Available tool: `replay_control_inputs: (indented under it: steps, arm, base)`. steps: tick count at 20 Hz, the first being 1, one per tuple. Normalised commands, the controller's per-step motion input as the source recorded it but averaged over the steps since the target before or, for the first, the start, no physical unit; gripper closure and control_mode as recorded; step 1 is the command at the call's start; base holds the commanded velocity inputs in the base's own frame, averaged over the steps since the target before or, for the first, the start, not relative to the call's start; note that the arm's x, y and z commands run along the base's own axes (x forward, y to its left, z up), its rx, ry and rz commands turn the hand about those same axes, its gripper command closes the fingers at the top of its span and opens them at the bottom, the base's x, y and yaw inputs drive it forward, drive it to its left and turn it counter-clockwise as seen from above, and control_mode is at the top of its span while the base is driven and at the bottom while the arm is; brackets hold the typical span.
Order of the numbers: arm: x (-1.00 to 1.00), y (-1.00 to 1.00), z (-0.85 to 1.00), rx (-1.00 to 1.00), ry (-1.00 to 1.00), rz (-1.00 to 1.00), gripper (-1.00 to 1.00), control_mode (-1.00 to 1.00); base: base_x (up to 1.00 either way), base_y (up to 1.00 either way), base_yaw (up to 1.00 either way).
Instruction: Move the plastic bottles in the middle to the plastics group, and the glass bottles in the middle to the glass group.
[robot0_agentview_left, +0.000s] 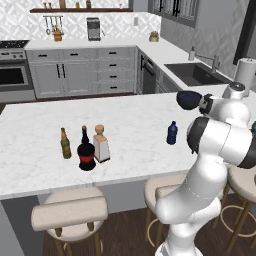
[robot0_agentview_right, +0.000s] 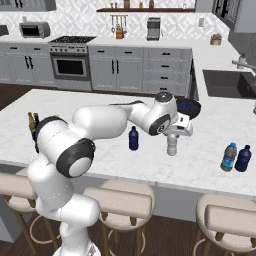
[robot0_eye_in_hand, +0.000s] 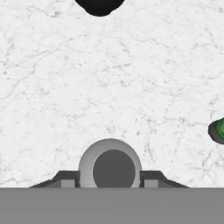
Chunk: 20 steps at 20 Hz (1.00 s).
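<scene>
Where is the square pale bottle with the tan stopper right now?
In the left base view, the square pale bottle stands on the island counter, left of centre, close beside the black red-labelled bottle.

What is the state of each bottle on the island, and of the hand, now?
hand: shut on the clear bottle.
clear bottle: upright, gripped near its top.
dark blue bottle: upright, standing free.
square bottle: upright, stoppered, beside the black bottle.
black bottle: upright.
olive bottle: upright.
banded bottle: upright.
dark neighbour of the banded bottle: upright.
</scene>
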Motion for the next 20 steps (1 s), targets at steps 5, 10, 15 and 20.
replay_control_inputs:
  steps: [5, 10, 15, 20]
  arm:
    - [-0.05, -0.60, -0.13, 0.00, 0.00, -0.04, 1.00, -1.00]
    - [-0.14, -0.19, -0.42, 0.00, 0.05, 0.00, 1.00, -1.00]
    - [0.00, 0.00, -0.05, 0.00, 0.02, 0.00, 1.00, -1.00]
    - [0.00, -0.34, 0.00, -0.01, 0.00, -0.01, 1.00, -1.00]
  base:
    - [0.00, 0.00, 0.00]
    - [0.00, 0.00, 0.00]
    - [0.00, 0.00, 0.00]
    - [0.00, 0.00, 0.00]
